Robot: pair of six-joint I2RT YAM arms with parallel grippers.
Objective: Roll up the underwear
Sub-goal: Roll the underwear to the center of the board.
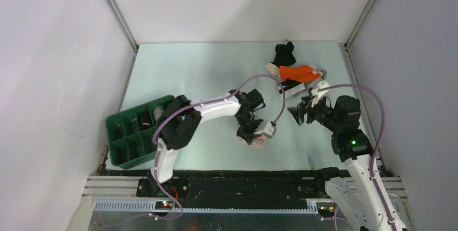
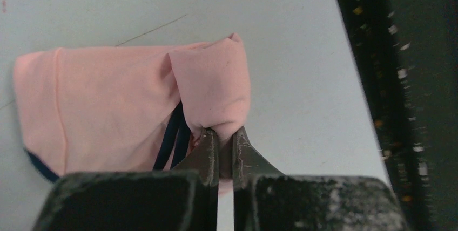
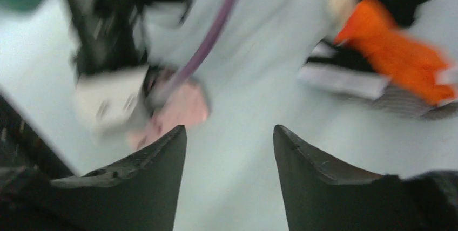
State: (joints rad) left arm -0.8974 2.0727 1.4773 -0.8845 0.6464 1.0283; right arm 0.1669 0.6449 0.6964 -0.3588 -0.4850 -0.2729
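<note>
At about 8 o'clock on the pale worktop [image 1: 205, 69] sits the green tray [image 1: 120, 134], its dividers making small compartments. Something dark and something pale lie in the far ones, too small to make out.

The left arm reaches from its base towards 6 o'clock, near the front edge, and the left tool [image 1: 249, 136] points down at the pink underwear [image 1: 259, 143] lying there. In the left wrist view the left tool [image 2: 224, 142] is narrow, its two fingers pressed together on a folded-over flap of the pink underwear [image 2: 108, 107]. The flap stands up from the rest of the garment, which lies flat on the worktop [image 2: 297, 36] and spreads out towards 9 o'clock from the grip. A dark navy band [image 2: 173, 136] shows under the flap and again along the garment's lower left edge.

Towards 3 o'clock the right tool [image 1: 302, 113] hangs above the worktop, well apart from the pink underwear. The right wrist view is blurred, but the right tool [image 3: 229, 177] is wide and nothing lies between its fingers.

At about 1 o'clock is a small heap of more underwear: an orange piece [image 1: 297, 72], a black piece [image 1: 284, 54] just behind it, and a pale banded piece [image 3: 345, 80] touching the orange one.
</note>
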